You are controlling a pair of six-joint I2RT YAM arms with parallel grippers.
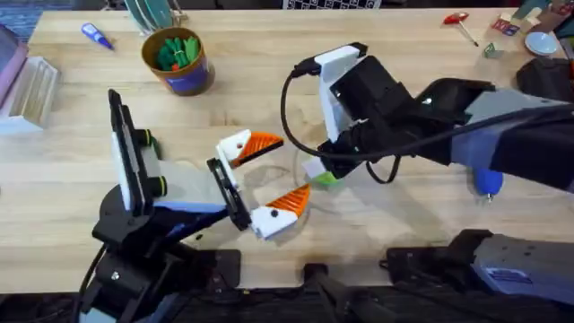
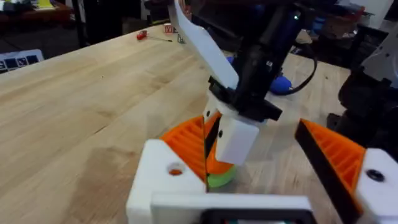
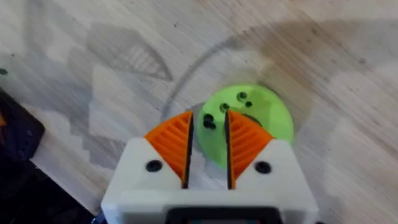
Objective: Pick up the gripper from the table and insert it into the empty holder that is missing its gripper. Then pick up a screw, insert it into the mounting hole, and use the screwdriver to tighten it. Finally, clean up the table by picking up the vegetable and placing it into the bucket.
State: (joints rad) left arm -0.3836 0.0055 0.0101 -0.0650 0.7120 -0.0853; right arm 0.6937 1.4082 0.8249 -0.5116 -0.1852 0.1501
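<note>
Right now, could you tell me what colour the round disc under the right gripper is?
Lime green disc, clearest in the right wrist view.

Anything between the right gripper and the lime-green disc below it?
Nothing visible. The right gripper hangs directly over the lime-green disc with only air between them. The left gripper stands open, its fingers to either side of the right gripper, not under it.

Screwdriver [image 1: 487,182], seemingly largely behind right arm

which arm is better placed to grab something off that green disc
Right. The right gripper hangs directly over the green disc, jaws nearly closed at its holes. The left gripper sits beside it, jaws spread wide, not over the disc.
</note>
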